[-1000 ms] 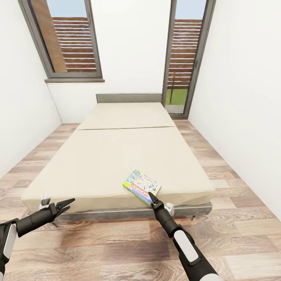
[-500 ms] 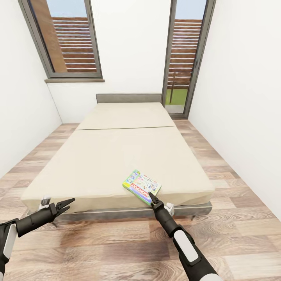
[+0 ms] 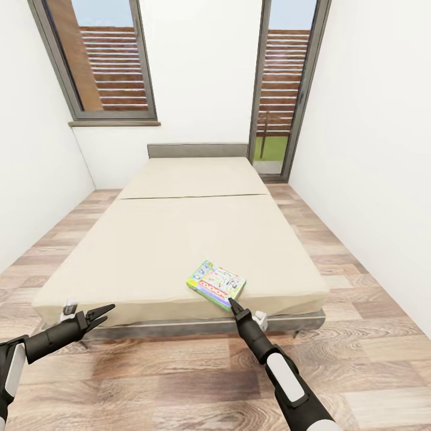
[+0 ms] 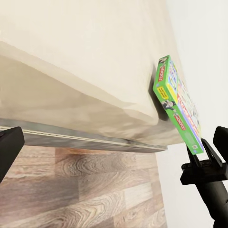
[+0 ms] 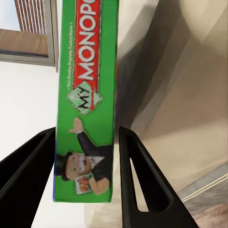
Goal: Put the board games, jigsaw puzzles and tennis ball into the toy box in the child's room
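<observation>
1. One room w/ white walls [image 3: 197, 72], wood-plank floor [image 3: 179, 371], a window [image 3: 99, 57] at the far left and a glazed door [image 3: 281, 84] at the far right.
2. Bed [image 3: 179, 239]: low, wide, cream mattress on a dark grey frame, grey headboard against the far wall; it fills the middle of the head view.
3. Right arm [image 3: 281, 371] reaches fwd from the lower right; left arm [image 3: 36, 347] comes in from the lower left, well apart from the game.
4. Board game [image 3: 216, 284]: flat box w/ green edges and a pale illustrated lid, lying near the bed's near edge, right of centre. Right wrist view shows its green side w/ "MY MONOP…" lettering and a top-hatted cartoon man [image 5: 88, 95]; left wrist view shows it edge-on at the mattress corner [image 4: 178, 102].
5. Right claw [image 3: 234, 306]: at the box's near corner. In the right wrist view the two black fingers [image 5: 140, 185] stand on either side of the box edge, set narrow around it; can't tell if the pads actually press on it.
6. Left claw [image 3: 103, 313]: fingers parted, nothing between them, hovering in front of the bed's near-left corner, above the floor.
</observation>
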Robot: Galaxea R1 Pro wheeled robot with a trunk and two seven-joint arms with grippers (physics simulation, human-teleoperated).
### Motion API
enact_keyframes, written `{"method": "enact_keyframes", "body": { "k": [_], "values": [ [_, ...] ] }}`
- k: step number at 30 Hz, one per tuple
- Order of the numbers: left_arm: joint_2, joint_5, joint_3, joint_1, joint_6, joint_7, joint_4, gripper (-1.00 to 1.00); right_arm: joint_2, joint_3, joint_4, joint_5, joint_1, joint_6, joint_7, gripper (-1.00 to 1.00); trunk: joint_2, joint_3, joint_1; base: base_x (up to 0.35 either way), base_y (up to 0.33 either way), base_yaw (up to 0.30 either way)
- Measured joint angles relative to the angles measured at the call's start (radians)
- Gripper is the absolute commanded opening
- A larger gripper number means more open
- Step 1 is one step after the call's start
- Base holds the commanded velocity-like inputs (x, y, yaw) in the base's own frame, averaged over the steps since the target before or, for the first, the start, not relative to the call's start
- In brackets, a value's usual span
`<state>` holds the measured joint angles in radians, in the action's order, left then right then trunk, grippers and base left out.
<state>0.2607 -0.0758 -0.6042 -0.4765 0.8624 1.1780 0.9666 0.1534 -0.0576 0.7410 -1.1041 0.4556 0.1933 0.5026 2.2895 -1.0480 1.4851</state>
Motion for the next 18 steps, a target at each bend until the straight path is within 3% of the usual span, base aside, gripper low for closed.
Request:
{"method": "enact_keyframes", "body": {
  "k": [14, 18],
  "values": [
    [0.001, -0.003, -0.001, 0.0, 0.004, 0.0, 0.0, 1.0, 0.0, -0.001, 0.0, -0.001, 0.0, 0.0, 0.003, -1.0, 0.0, 0.0, 0.0, 0.0, 0.0, 0.0],
    [0.001, -0.003, 0.0, 0.0, 0.005, 0.0, 0.0, 1.0, 0.0, -0.002, 0.0, -0.001, 0.0, 0.0, 0.013, -1.0, -0.028, 0.012, -0.015, 0.0, 0.0, 0.0]
  ]
}}
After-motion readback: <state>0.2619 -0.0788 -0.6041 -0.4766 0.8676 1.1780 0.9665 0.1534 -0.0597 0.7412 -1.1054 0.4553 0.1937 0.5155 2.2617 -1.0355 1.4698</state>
